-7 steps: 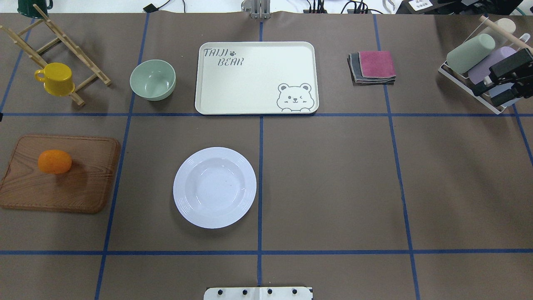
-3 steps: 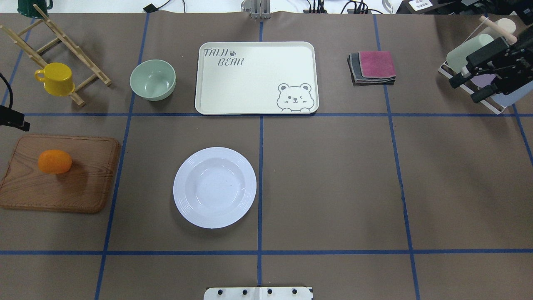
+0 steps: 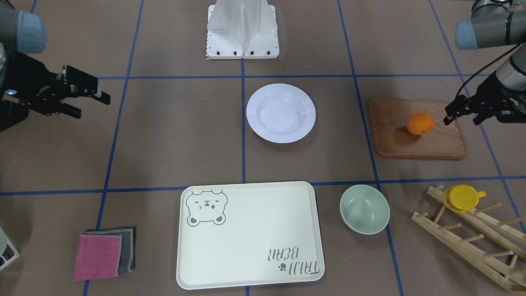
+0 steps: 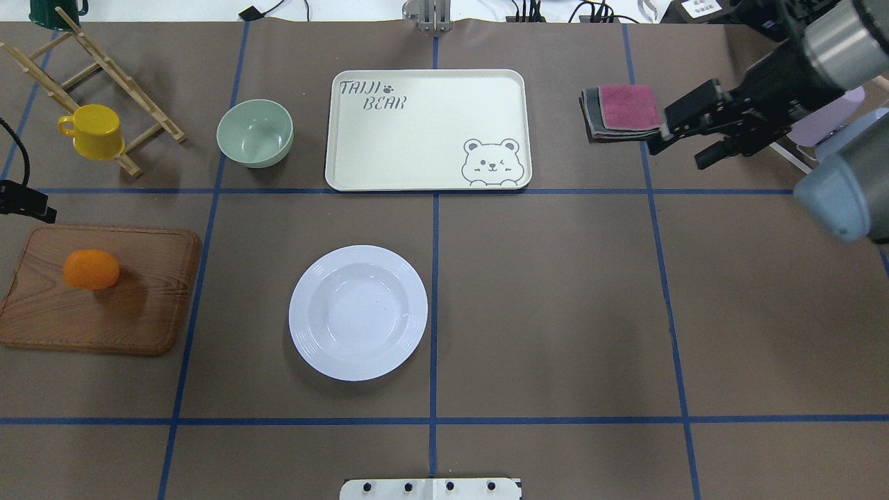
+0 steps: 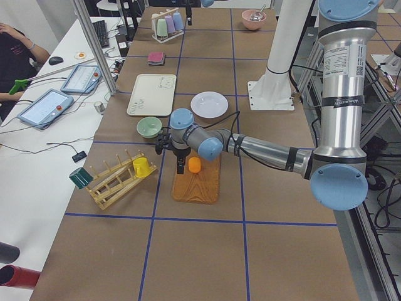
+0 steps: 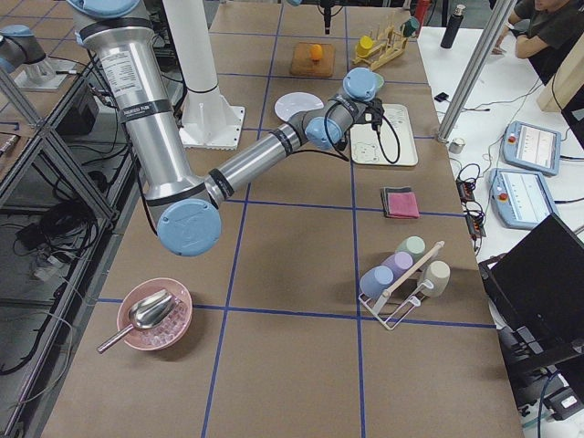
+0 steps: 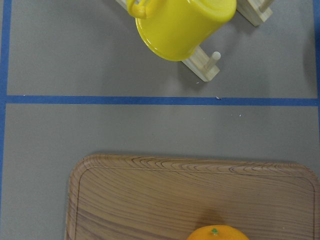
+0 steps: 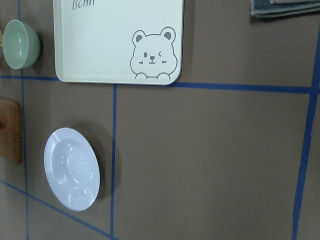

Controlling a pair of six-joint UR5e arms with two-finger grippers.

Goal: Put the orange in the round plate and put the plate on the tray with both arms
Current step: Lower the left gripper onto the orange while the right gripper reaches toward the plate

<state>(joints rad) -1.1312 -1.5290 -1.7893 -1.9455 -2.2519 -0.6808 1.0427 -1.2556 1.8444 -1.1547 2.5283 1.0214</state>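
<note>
Since a second ago the right gripper (image 4: 684, 147) has swung in from over the cup rack at the far right edge and now hangs just beside the folded cloths (image 4: 621, 111), its jaws apart and holding nothing. Over the same second the left gripper (image 3: 462, 118) has come in from the left. It hovers above the far left corner of the wooden cutting board (image 4: 139, 312), likewise spread and empty, and not touching the fruit.

Nothing of the task is done so far, going by how things lie. The orange (image 4: 91, 269) sits on the board at the left side of the table, well apart from the round plate (image 4: 358, 312). The plate rests bare on the table, near the middle and on the near side of the tray (image 4: 427, 128), which lies empty at the far centre. In the left wrist view the top of the orange only just shows at the bottom edge, so the gripper looks not yet lined up over it.

Everything is left: grasping the orange, carrying it right to the plate, then both arms lifting the loaded plate onto the tray.
</note>
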